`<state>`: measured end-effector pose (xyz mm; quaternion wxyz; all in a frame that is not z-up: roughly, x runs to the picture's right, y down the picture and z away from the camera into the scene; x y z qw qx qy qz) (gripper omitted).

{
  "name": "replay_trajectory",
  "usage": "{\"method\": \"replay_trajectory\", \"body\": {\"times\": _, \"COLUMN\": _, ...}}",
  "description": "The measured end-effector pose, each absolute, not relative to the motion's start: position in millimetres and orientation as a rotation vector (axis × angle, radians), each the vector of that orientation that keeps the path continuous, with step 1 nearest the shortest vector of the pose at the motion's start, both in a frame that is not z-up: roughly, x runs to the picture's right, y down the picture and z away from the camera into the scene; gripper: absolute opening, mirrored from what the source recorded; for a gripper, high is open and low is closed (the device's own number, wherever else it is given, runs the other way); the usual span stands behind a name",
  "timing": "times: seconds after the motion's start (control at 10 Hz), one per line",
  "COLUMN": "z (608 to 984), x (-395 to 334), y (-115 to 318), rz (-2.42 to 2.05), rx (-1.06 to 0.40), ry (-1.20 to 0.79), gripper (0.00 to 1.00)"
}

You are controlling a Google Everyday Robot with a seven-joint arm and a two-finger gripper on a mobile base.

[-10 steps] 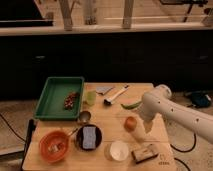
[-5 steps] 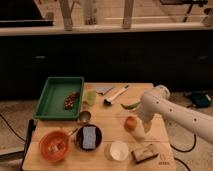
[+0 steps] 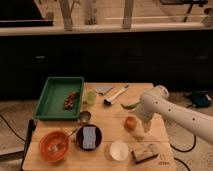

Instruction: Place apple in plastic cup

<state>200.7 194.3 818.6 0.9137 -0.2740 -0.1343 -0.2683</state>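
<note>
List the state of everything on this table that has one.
Plastic cup: upright.
Apple: on the table, not in the cup.
Gripper: low, close beside the apple.
Tray: holds brown bits.
Orange bowl: upright.
White cup: upright.

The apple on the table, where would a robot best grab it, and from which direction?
Around its widest middle, coming down from above. The apple is round and sits free on the table, so opposite sides are easy to pinch. The green vegetable lies close behind it, so closing on its left and right sides looks safest. The gripper is just right of it in the picture.
</note>
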Motion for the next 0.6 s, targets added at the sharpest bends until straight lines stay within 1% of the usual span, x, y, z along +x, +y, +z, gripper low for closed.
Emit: {"method": "replay_trajectory", "body": {"times": 0.6, "z": 821.5, "x": 197.6, "y": 197.0, "rz": -0.608, "rx": -0.573, "ry": -0.3, "gripper": 0.8}}
